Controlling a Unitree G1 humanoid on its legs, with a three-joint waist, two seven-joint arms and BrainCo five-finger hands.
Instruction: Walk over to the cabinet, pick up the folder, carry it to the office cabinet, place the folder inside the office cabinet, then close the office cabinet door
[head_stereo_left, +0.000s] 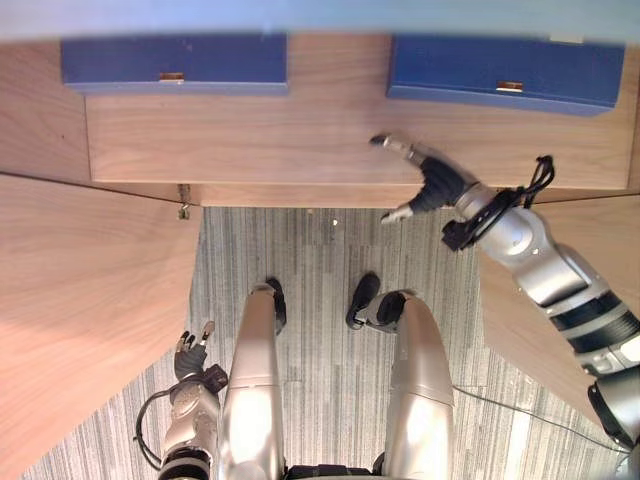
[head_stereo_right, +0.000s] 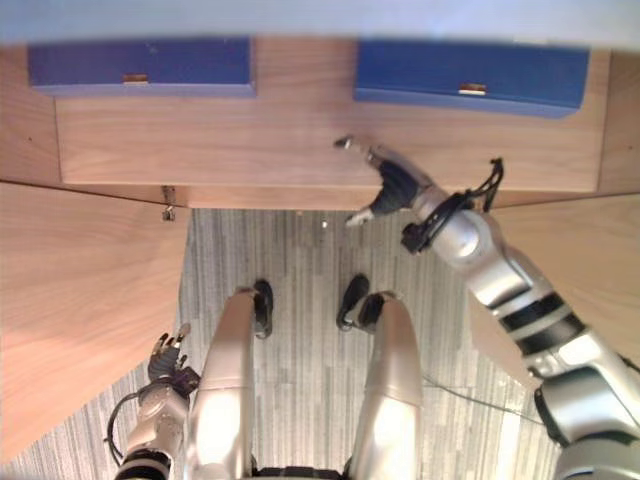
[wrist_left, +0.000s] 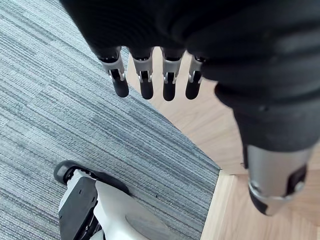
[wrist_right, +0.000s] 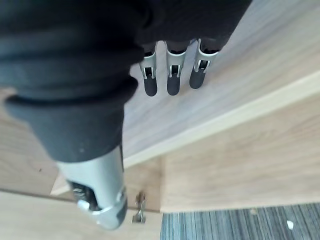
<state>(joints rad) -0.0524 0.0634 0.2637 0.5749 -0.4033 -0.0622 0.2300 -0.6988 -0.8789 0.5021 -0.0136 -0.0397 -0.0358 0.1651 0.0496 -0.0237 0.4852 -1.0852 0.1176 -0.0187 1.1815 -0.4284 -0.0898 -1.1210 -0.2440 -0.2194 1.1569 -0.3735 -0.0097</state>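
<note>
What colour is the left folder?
The left folder is dark blue; best seen in the left eye view.

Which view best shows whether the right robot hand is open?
The right wrist view: the right robot hand is close up, silver fingers straight over the light wooden cabinet shelf, holding nothing. Both eye views show it small, from above, thumb spread.

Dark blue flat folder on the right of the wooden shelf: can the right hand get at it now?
Probably yes: the right hand, open, hovers over the wooden shelf short of the dark blue folder, with nothing between them.
</note>
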